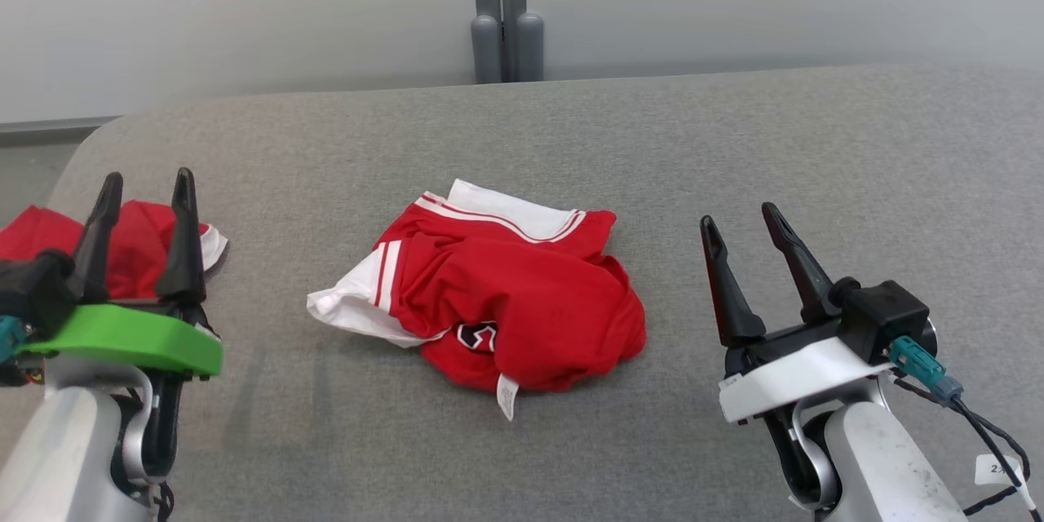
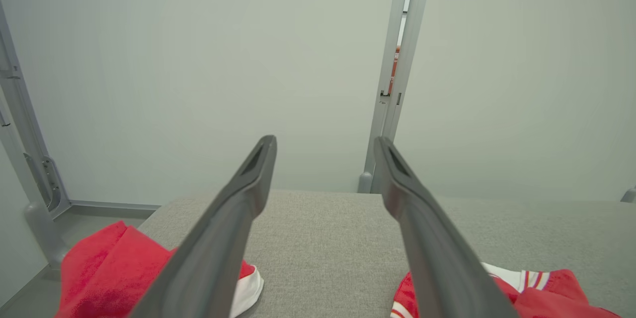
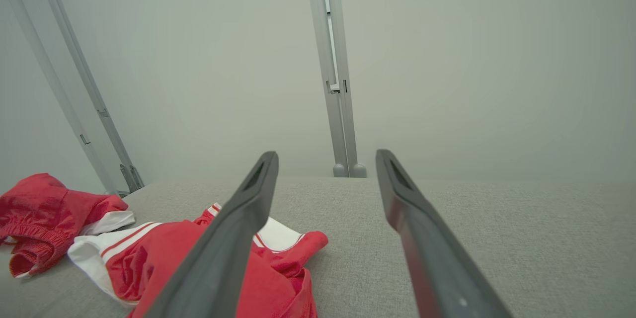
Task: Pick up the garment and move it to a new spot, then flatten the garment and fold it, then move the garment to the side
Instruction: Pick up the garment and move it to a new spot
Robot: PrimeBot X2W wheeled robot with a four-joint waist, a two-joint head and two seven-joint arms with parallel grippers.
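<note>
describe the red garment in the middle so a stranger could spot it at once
Look at the wide grey table; near its middle lies a crumpled red garment. Unlike the other red cloth at the table's left edge, it shows white bands with red stripes and a small white label at its near edge.

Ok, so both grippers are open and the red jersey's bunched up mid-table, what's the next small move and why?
Probably ease the right gripper inward and down to the nearest edge of the red garment. It lies crumpled and untouched on the grey table. The left gripper and the right both hover open and empty, and the right looks closer.
</note>
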